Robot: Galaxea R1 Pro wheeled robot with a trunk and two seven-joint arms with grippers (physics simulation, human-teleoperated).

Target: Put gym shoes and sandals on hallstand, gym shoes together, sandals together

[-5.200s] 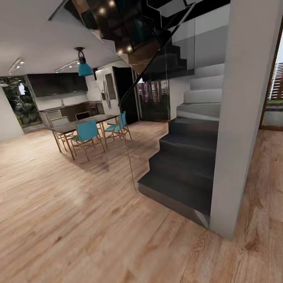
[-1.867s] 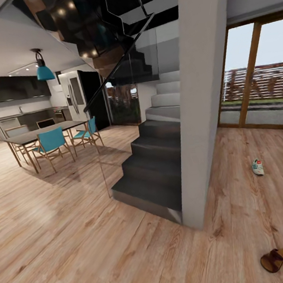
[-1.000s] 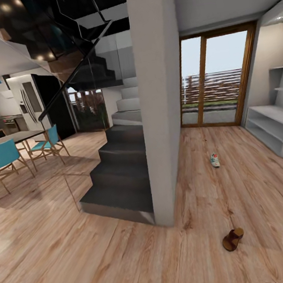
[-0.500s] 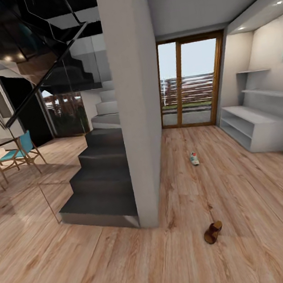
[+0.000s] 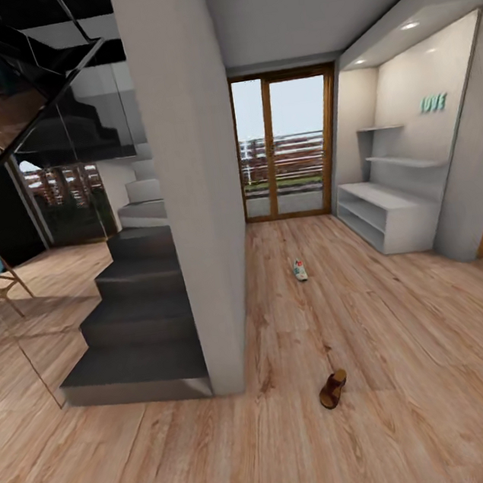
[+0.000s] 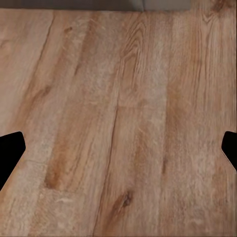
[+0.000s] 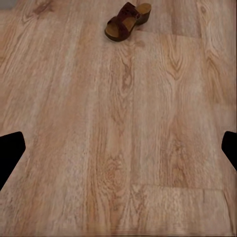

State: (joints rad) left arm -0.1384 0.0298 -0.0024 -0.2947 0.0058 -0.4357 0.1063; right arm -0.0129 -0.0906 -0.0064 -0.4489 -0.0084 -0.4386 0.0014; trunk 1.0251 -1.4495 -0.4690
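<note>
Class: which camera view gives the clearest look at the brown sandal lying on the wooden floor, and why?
The right wrist view: the sandal appears large, with its strap and tan insole plain to see. The head view shows the same sandal small but places it on the floor, well short of the hallstand. The left wrist view looks down on floor planks.

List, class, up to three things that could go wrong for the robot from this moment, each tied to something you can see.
1. The sandal lies on the floor directly ahead; driving forward could knock it.
2. One gym shoe and one sandal are in sight; their partners may lie elsewhere, delaying pairing.
3. The hallstand is far off, so each carry risks a drop.
</note>
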